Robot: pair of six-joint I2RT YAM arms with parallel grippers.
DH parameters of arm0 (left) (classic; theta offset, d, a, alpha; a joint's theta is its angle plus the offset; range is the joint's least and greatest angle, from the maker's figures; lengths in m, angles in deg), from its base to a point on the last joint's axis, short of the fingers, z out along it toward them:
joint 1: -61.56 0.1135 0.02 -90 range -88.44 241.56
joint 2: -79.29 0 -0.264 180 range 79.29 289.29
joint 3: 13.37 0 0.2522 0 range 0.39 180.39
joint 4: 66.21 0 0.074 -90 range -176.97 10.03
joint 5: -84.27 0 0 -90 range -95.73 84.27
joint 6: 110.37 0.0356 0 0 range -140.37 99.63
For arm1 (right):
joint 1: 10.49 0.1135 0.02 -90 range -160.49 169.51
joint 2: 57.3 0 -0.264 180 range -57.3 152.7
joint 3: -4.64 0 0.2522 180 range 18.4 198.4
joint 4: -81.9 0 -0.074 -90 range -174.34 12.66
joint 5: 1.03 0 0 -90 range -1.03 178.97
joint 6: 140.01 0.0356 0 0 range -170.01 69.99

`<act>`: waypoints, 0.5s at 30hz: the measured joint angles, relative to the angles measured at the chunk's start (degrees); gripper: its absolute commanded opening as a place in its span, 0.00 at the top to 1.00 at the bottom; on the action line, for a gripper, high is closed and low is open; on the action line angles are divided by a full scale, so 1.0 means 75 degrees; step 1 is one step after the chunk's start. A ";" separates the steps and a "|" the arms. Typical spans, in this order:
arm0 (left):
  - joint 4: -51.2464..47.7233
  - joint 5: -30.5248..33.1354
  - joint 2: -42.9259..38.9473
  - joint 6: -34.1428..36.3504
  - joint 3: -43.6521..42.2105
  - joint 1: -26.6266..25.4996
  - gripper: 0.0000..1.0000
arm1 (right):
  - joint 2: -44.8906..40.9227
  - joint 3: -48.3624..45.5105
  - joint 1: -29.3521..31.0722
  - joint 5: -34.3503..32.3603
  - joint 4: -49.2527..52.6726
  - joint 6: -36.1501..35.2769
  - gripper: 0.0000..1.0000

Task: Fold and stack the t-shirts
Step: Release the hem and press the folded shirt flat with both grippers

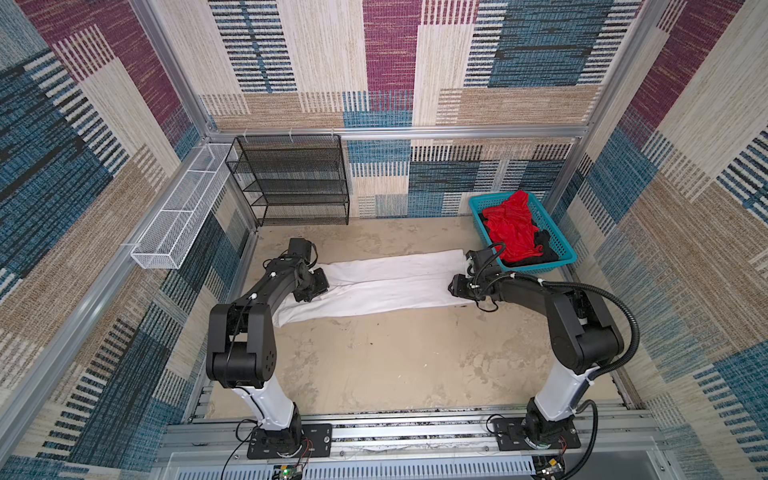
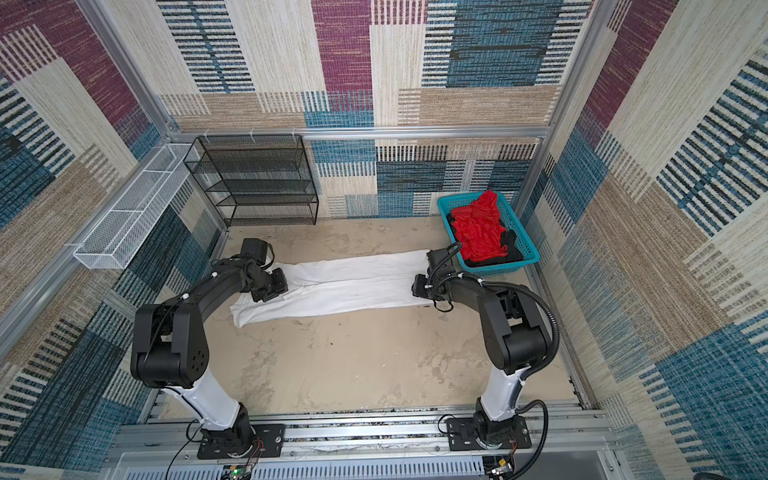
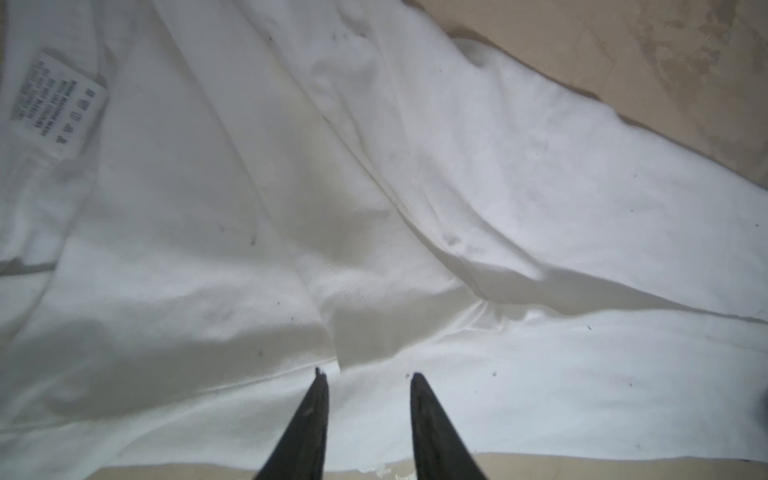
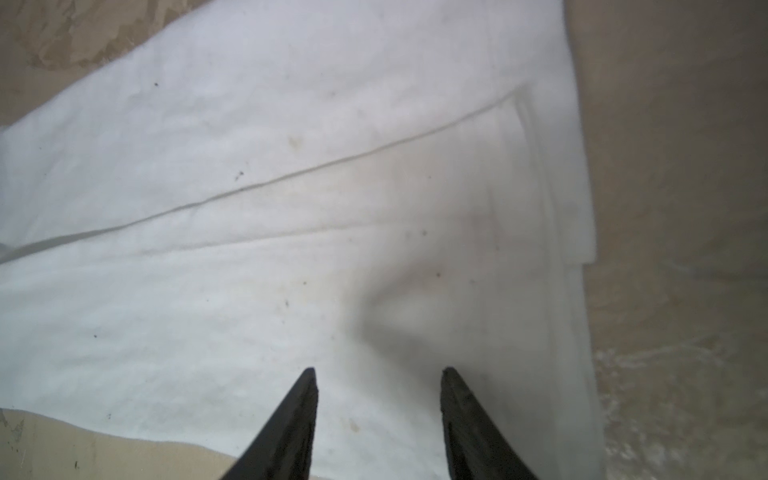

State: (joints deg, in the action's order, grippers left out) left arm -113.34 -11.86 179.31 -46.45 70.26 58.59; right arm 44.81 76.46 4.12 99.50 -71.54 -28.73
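Both your left tool (image 3: 366, 372) and right tool (image 4: 378, 370) hang open over the ends of the white shirt (image 1: 386, 284), folded long on the surface (image 1: 374, 365); pinch one layer only and the fold may spill.

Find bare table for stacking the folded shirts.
Widest: bare table between the white shirt and the base rail. Narrower strip behind the shirt, from black rack to basket. Crowded by the basket, where the right gripper sits.

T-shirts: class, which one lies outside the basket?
The white t-shirt, laid out as a long strip on the table; the red t-shirt and black t-shirt are heaped in the turquoise basket.
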 measured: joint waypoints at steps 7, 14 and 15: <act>-0.0248 0.0195 0.0332 0.0178 0.0187 -0.0140 0.65 | -0.0076 -0.0058 0.0006 0.0009 -0.0009 0.0023 0.50; -0.0338 0.0268 0.0525 0.0192 0.0286 -0.0143 0.72 | -0.0076 -0.0111 0.0006 0.0061 -0.0006 0.0023 0.49; -0.0356 0.0315 0.0562 0.0192 0.0315 -0.0149 0.75 | -0.0076 -0.0114 0.0006 0.0061 -0.0006 0.0023 0.49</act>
State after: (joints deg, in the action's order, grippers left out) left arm -116.00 -9.50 183.53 -45.01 72.62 57.48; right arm 44.24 75.61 4.17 99.95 -71.59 -28.56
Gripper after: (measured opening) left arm 0.299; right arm 0.506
